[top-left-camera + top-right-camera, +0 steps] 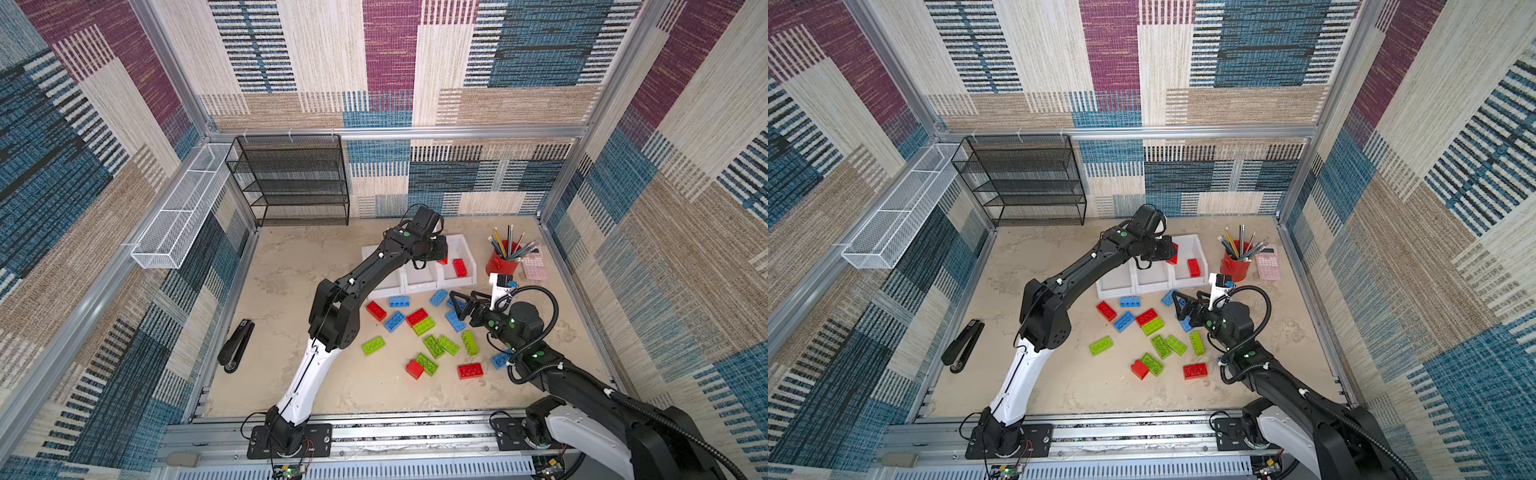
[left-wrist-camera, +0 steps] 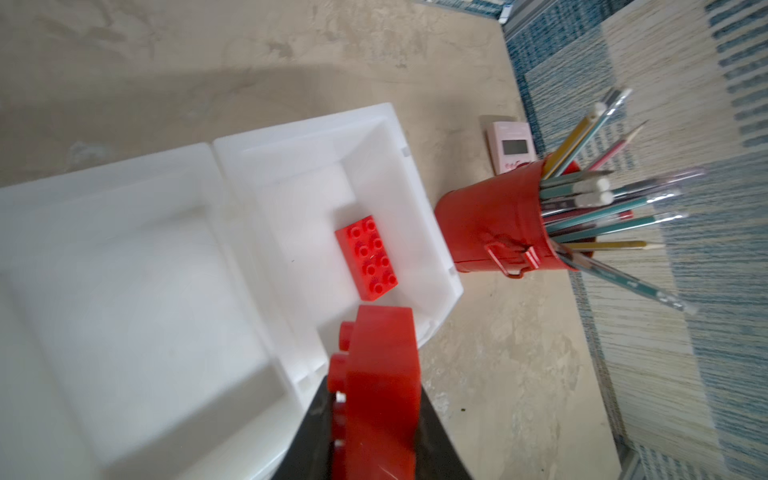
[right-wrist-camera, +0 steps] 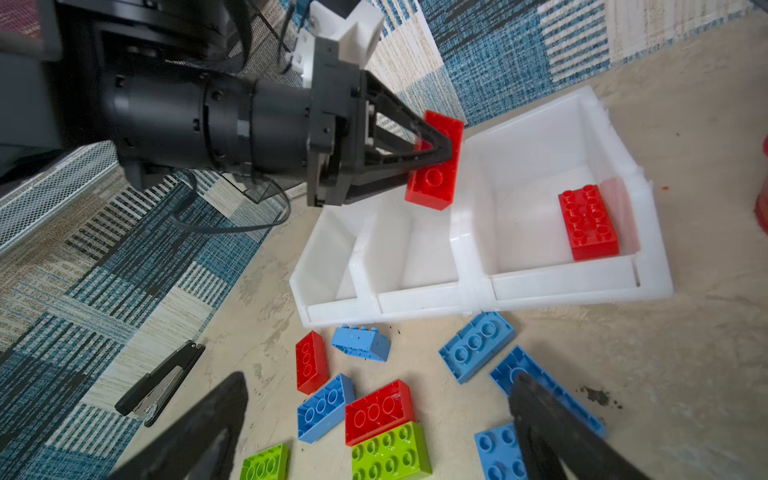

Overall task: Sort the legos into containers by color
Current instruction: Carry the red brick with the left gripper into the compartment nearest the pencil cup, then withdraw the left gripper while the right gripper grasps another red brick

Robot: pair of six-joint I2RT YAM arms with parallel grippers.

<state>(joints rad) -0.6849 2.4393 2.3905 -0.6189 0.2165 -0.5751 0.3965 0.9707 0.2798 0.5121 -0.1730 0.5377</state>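
One red lego (image 3: 434,162) is clamped in the closed jaws of the left gripper (image 3: 439,145). It is held on edge, with one finger on its studded face and the other on its hollow underside. It hangs in the air, clear of the containers (image 3: 561,284), over the far part of the row, about where the middle and right bins share a wall. I cannot tell which of those two bins it is over.

A second red lego (image 1: 459,267) lies flat with its studs up on the floor of the right bin, close to that bin's right wall.

Just near of the bins' low front lips, the loose legos (image 1: 424,327) are scattered over the table (image 1: 291,270). There are well over a dozen, in red, lime green and light blue. Some touch and some lie on their sides.

The right gripper (image 1: 463,297) hovers over the right edge of this scatter with its jaws spread wide and nothing between them, its tips pointing toward the bins. In the right wrist view, one finger crosses above a light blue lego (image 3: 525,359).

A red pencil cup (image 1: 500,262) full of pencils stands just right of the bins, with a pink calculator (image 1: 533,266) beside it on its right. A black stapler (image 1: 237,345) lies well apart on the left of the table. A black mesh shelf (image 1: 291,183) stands against the far wall, and a white wire basket (image 1: 183,208) hangs on the left wall.
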